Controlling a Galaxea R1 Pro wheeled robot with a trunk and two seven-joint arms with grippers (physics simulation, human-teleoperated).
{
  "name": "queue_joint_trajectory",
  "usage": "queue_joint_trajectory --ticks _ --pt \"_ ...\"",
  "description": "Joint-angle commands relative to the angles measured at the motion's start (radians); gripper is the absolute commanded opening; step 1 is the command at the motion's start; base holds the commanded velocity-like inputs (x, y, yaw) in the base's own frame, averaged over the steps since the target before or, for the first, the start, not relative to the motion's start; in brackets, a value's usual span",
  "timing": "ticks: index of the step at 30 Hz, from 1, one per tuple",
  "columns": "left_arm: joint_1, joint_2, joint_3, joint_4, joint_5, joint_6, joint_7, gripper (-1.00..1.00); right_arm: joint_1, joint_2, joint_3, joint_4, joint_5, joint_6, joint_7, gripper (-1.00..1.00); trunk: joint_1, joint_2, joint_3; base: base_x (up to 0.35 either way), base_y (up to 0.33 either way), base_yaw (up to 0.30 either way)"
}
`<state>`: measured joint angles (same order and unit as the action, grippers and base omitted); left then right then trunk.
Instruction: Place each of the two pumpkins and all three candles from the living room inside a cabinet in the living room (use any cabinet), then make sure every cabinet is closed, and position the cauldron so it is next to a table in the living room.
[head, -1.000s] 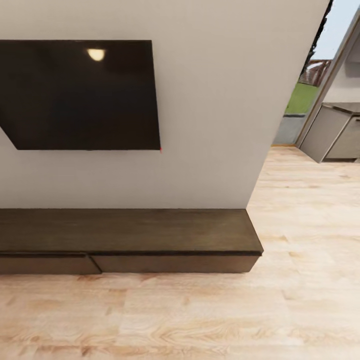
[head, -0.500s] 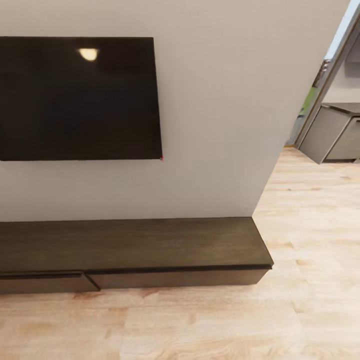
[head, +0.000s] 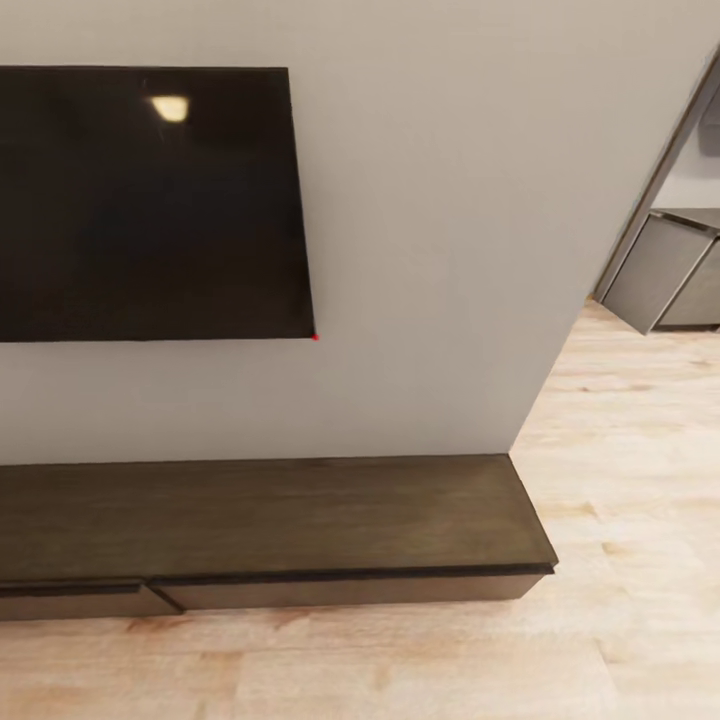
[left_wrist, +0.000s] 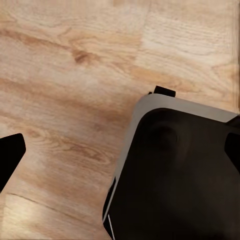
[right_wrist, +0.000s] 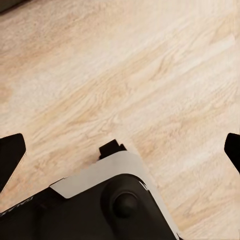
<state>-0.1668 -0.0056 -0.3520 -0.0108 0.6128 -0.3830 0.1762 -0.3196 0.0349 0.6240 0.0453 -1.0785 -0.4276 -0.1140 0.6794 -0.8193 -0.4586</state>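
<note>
I'm facing the cabinet (head: 270, 525), sitting below the TV (head: 150, 200) with its drawers looking shut. Both grippers, left (left_wrist: 122, 150) and right (right_wrist: 120, 150), are hanging wide open over the floor (head: 400, 670), holding nothing. Seemingly everything's left to do.

The cabinet (head: 270, 520) is dark brown with a faint wood grain and a near-black edge along its top, set against a plain pale grey-white wall (head: 450, 250) that carries a glossy black screen (head: 150, 200) with a small yellowish glint. The floor (head: 620, 470) is light honey-coloured wood with streaky, knotted grain. At far right stands a grey unit (head: 660, 270), possibly darker on top.
</note>
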Motion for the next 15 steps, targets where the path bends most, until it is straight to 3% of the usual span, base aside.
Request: queue_joint_trajectory --ticks 1,10,15 --pt "-0.001 0.000 -0.008 0.000 0.003 -0.002 0.006 1.00 -0.001 0.001 0.007 0.003 -0.001 -0.002 -0.003 1.00 0.001 -0.001 -0.001 0.237 -0.050 0.000" --pt "-0.001 0.000 -0.009 -0.001 0.001 -0.002 0.006 1.00 -0.001 0.004 0.015 0.001 0.001 0.002 0.000 1.00 0.001 -0.001 -0.001 0.246 -0.009 0.000" --pt "-0.002 -0.001 -0.009 -0.001 0.000 -0.002 0.006 1.00 -0.001 0.005 0.015 -0.001 0.002 -0.004 0.002 1.00 0.001 -0.001 -0.001 0.063 0.000 0.000"
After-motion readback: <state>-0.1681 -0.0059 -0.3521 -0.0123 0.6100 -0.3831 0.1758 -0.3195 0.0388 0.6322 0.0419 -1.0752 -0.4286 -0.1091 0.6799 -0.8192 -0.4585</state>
